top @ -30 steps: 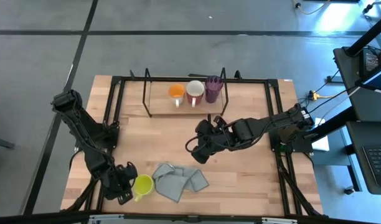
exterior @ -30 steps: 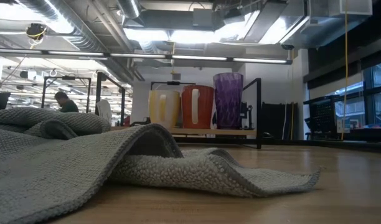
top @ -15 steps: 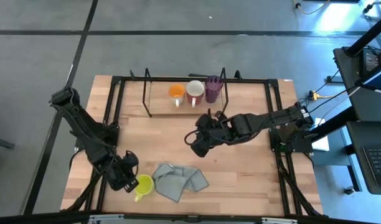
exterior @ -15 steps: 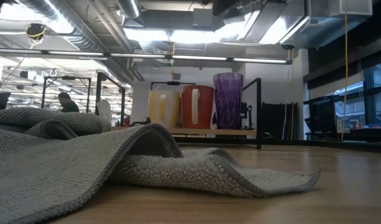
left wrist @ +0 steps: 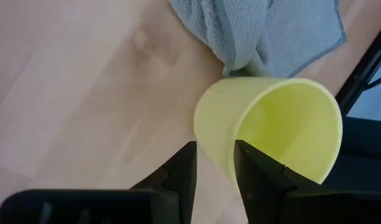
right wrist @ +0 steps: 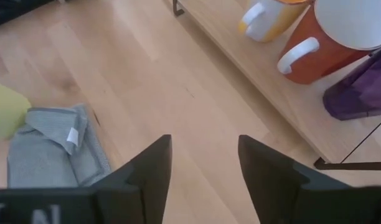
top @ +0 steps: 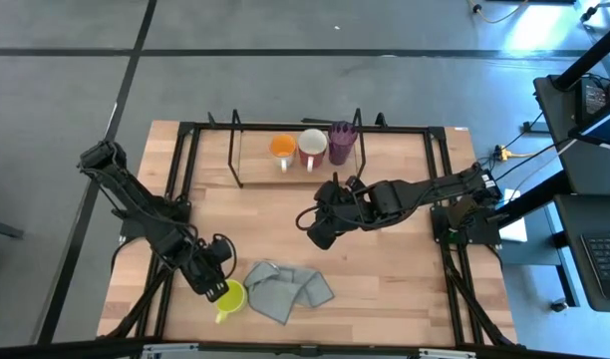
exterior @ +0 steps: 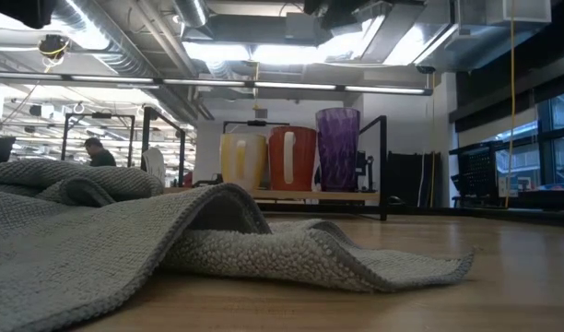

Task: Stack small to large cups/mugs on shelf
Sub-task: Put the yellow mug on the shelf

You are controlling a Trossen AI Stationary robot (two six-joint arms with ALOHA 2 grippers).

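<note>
The left gripper (left wrist: 214, 171) has its fingers slightly apart, straddling the rim of the yellow mug (left wrist: 271, 130), which lies beside the cloth (top: 288, 289). The right gripper (right wrist: 200, 165), fingers spread, hovers empty; ahead of them stands the shelf (top: 297, 172) with three cups.

Orange mug (top: 282, 149), red mug (top: 312, 145), purple tumbler (top: 341, 141) upright on shelf (top: 247, 182); yellow-green mug (top: 228, 296) beside cloth

Mug by cloth (top: 228, 295): yellow-green
Cloth (top: 288, 289): grey
Shelf mugs: orange (top: 282, 150); red, white inside (top: 312, 147)
Tumbler (top: 341, 142): translucent purple
Shelf (top: 235, 160): black frame, light wooden base
</note>
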